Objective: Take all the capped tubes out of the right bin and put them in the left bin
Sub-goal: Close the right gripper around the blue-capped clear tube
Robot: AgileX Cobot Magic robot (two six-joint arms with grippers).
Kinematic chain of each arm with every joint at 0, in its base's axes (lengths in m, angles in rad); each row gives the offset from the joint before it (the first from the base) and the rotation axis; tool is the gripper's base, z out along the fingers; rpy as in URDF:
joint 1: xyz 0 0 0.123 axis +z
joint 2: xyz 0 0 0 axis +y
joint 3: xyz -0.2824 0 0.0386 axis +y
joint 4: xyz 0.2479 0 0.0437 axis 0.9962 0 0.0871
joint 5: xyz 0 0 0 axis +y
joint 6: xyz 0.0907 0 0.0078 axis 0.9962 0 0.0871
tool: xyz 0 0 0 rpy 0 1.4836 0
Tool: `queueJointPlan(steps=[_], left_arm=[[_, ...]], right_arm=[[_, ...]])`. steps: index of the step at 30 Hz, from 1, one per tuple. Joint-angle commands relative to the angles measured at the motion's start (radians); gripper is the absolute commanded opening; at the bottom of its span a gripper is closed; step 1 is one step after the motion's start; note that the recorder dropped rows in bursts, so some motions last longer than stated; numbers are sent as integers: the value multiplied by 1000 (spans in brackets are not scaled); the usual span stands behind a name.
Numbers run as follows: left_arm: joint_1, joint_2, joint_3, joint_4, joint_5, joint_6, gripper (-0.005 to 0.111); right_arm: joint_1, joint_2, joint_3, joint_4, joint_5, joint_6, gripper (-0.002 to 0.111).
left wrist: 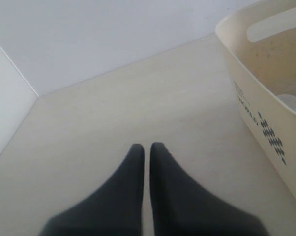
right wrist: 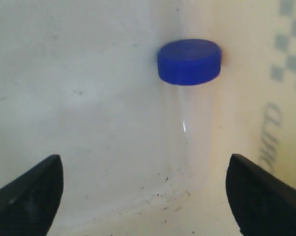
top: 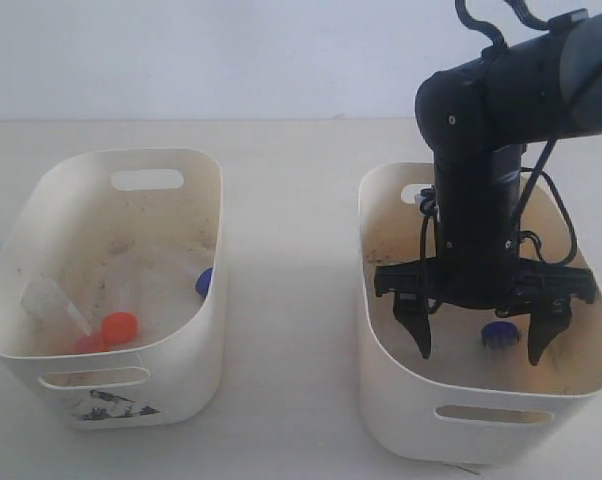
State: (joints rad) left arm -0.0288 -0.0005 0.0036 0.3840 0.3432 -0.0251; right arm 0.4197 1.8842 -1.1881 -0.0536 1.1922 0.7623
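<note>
The right bin (top: 381,330) holds one blue-capped tube (top: 498,334), lying on its floor. My right gripper (top: 480,355) hangs inside this bin, open and holding nothing, with the tube between its fingers and slightly further back. In the right wrist view the blue-capped tube (right wrist: 189,64) lies beside a bin wall, ahead of the wide-open right gripper (right wrist: 148,196). The left bin (top: 206,190), smudged in front, holds two orange-capped tubes (top: 119,327) and another tube's blue cap (top: 203,282). My left gripper (left wrist: 147,146) is shut and empty over bare table beside the left bin (left wrist: 256,98); the exterior view does not show it.
The right arm (top: 491,180) reaches down into the right bin and hides its back wall. Between the two bins runs a strip of pale table (top: 291,300). A wall (left wrist: 89,39) stands behind the table.
</note>
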Motion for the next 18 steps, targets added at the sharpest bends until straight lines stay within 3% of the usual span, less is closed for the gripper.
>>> queueJointPlan(steps=[1, 18], left_arm=[[-4, 0, -4, -1, -2, -10, 4], [-4, 0, -4, -1, -2, -10, 4]], right_arm=[[-1, 46, 1, -56, 21, 14, 83], [-1, 211, 1, -104, -139, -31, 83]])
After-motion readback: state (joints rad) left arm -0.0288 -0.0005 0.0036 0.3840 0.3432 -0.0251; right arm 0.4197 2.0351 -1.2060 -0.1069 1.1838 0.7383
